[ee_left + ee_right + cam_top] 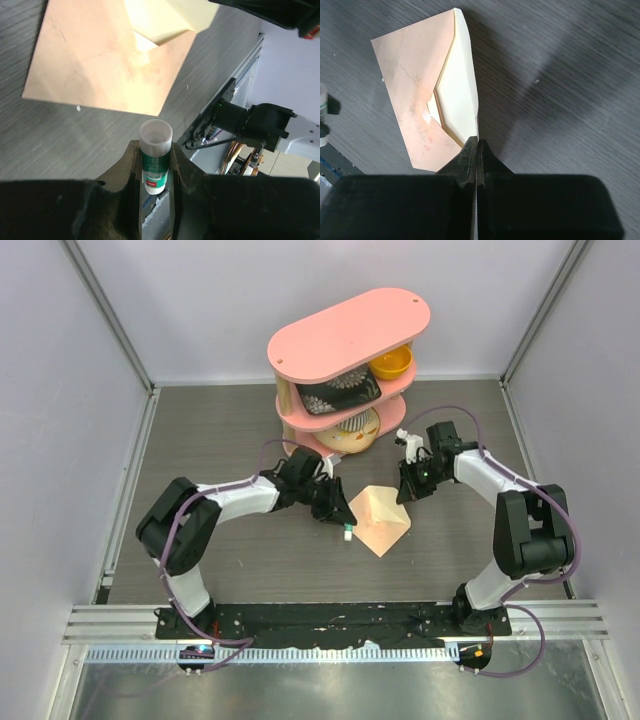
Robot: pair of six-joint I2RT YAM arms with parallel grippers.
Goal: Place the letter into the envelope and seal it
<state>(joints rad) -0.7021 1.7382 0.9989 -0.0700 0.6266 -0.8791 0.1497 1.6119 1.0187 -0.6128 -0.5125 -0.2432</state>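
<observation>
Left gripper (pixel 154 150): jaws narrow, clamped on a green-and-white glue stick (pixel 155 162), just beside the envelope (pixel 410 75).
Envelope: peach, lying on the grey table (pixel 230 440) between the arms.
Letter (pixel 462 75): white, tucked inside the envelope, only a bit showing.
Right gripper (pixel 477 142): fingers pressed together at the edge of the envelope's cream open flap.
Pink tiered shelf (pixel 345 330): beyond.

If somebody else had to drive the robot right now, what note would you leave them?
Left gripper: holds the glue stick, beside the envelope.
Right gripper: pinched shut on the cream flap raised at the envelope's mouth.
Done: white shows inside the mouth, so the letter seems in.
Left: glue, fold shut, press.
</observation>
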